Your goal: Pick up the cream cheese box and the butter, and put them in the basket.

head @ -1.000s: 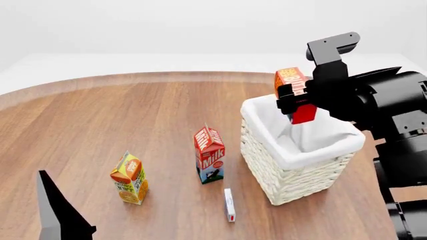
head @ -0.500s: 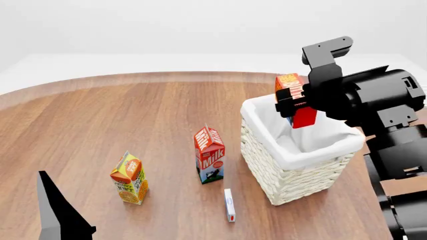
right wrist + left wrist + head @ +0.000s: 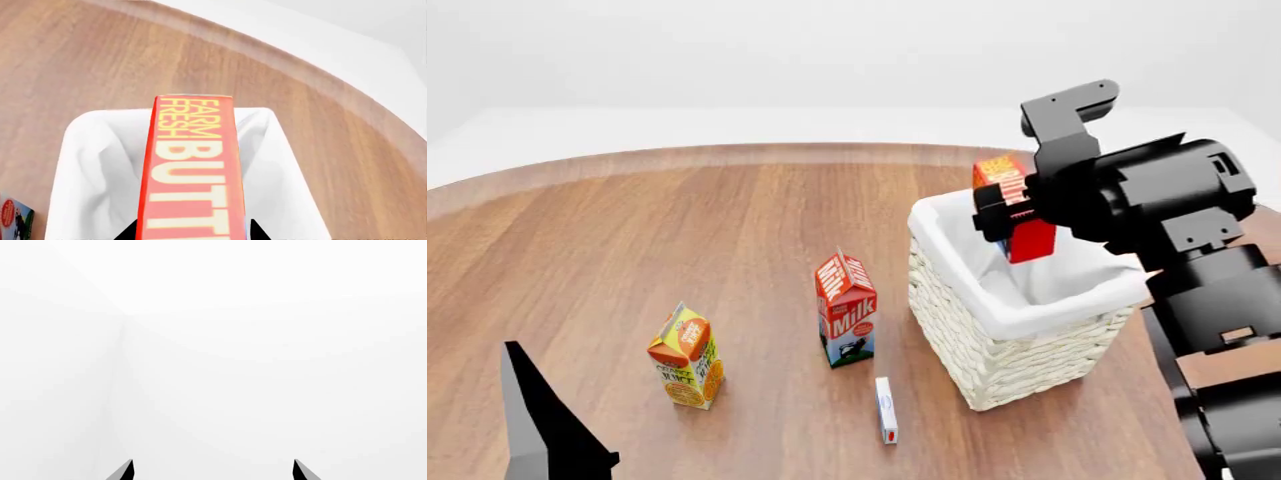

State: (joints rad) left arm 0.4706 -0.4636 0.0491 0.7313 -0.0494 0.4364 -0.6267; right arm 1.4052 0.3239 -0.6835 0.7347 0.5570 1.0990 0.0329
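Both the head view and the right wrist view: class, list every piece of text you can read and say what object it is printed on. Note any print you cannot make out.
"FARM FRESH" and "BUTT...", cut off by the frame edge: on the butter, held in the right gripper over the basket.
"Milk": on the milk carton.
Orange juice carton: print too small to read.
Cream cheese box: no readable text.

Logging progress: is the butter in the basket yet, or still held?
Still held: the right gripper grips the butter above the basket, its lower end about rim level.
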